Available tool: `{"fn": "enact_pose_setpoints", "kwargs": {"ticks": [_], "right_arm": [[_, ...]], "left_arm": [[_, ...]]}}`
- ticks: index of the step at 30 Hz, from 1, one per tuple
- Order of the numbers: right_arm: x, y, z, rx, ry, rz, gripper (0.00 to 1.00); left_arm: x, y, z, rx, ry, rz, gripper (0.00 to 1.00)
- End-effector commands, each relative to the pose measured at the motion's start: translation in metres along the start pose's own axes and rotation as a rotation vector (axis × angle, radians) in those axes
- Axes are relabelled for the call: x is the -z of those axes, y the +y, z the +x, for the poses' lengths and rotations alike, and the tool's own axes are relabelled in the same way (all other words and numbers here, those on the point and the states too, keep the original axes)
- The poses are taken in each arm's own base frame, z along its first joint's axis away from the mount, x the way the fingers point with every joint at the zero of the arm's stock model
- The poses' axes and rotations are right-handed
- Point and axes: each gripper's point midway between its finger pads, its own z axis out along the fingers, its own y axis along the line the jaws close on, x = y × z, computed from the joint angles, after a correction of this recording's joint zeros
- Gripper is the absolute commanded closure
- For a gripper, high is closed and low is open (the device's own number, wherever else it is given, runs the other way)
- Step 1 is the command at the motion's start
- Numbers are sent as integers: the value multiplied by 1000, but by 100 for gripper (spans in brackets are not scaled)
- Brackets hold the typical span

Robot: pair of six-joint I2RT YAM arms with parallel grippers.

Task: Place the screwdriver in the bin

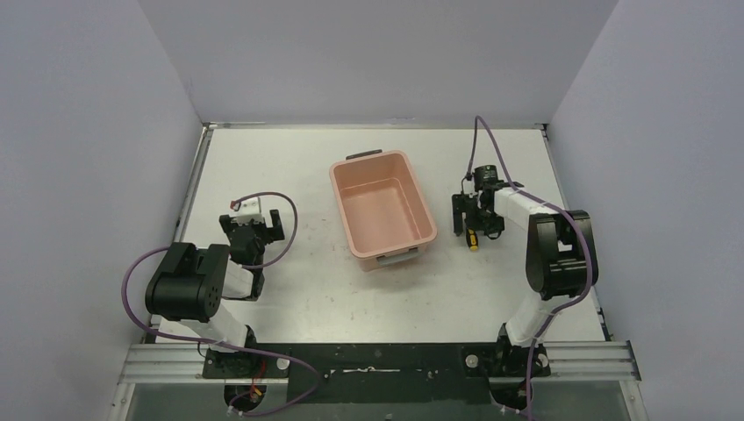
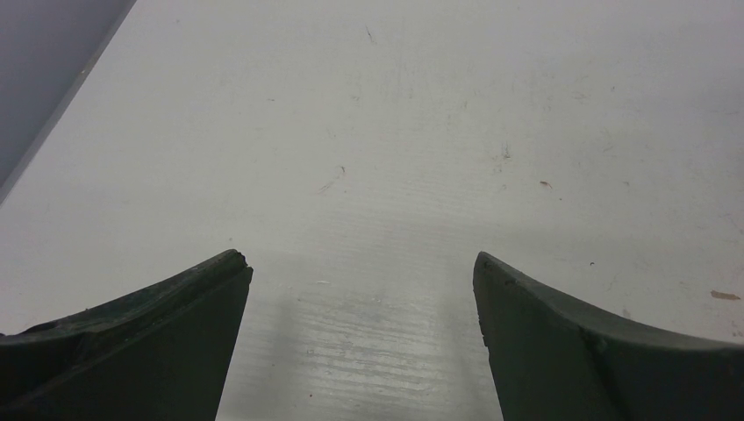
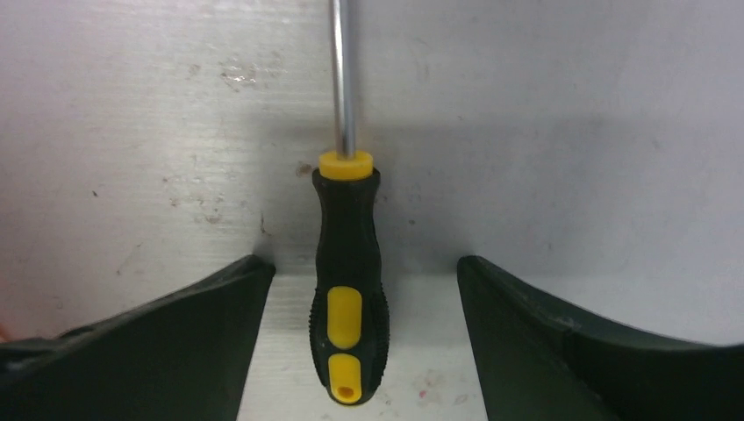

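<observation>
Fingers [image 2: 158, 333] of the left gripper [image 2: 362, 289] stand wide apart above the white table [image 2: 395, 132]. Well to its right we see the bin [image 1: 386, 206], standing between the two grippers. The right gripper [image 3: 364, 263], near the bin's right side, is open too. The screwdriver [image 3: 349, 281] lies flat between its fingers, touching neither, with the shaft pointing forward from the wrist.

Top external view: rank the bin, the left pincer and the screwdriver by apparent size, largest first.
1. bin, by far the largest.
2. left pincer.
3. screwdriver, smallest as seen, but only its handle end shows under the right pincer, so its full length is unsure.
</observation>
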Motion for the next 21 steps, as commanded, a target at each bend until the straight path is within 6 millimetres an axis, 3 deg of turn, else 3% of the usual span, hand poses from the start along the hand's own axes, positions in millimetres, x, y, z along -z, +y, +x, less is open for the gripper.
{"fn": "enact_pose_setpoints", "kwargs": {"ticks": [1,3,5,9,15,21], "right_arm": [[-12,-8,3,2,26,38,53],[-10,-8,2,2,24,44,82],[-2,-9,-2,3,5,51,100],[29,-16,-19,2,-51,101,100],[93,-18,-54,-11,-168,114,100],[145,7,-74,-10,-238,66,100]], "left_arm": [[-6,-2,-19,9,-59,-1,3],[-6,-2,-19,9,-60,-1,3],[-6,-2,-19,9,-59,-1,3],[-6,-2,-19,10,-61,-1,3],[-6,-2,-19,8,-59,-1,3],[-6,-2,-19,9,-59,-1,3]]}}
